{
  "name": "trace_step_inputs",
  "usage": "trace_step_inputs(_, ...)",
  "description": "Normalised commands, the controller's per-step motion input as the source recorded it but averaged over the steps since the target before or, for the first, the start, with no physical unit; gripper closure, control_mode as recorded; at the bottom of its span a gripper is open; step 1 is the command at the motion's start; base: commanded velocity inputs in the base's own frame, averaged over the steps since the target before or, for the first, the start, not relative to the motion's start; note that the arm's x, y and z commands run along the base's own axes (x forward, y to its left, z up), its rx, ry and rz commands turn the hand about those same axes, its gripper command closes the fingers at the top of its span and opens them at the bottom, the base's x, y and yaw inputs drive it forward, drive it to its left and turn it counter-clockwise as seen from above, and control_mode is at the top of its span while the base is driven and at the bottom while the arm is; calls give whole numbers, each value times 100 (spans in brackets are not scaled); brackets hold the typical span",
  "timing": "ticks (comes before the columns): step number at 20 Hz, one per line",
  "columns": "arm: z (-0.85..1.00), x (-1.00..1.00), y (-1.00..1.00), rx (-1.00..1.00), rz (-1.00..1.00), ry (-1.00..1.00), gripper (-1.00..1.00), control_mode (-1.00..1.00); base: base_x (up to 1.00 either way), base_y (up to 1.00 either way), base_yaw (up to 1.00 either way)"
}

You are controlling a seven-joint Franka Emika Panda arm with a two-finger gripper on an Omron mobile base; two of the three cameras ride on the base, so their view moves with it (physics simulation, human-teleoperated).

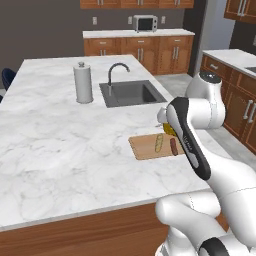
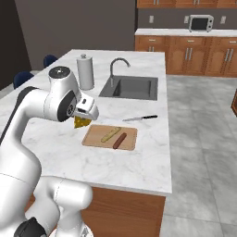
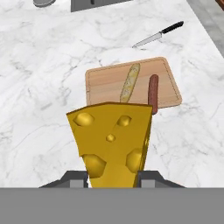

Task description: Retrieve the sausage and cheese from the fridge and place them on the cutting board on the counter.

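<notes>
Hand grips cheese beside cutting board bearing sausage, baguette.

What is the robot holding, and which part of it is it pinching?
The end effector holds the cheese, pinching the wedge's narrow bottom end between its fingers.

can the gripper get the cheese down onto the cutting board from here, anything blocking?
Probably yes. The gripper holds the cheese above the counter beside the cutting board. The sausage and a breadstick leave its left side bare.
</notes>
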Motion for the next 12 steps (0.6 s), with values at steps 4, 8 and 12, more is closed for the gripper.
trace_step_inputs(4,0,0,0,0,0,0,100,-100,0,0,0)
trace_step_inputs(8,0,0,0,0,0,0,100,-100,0,0,0)
trace_step_inputs(12,-1,0,0,0,0,0,100,-100,0,0,0)
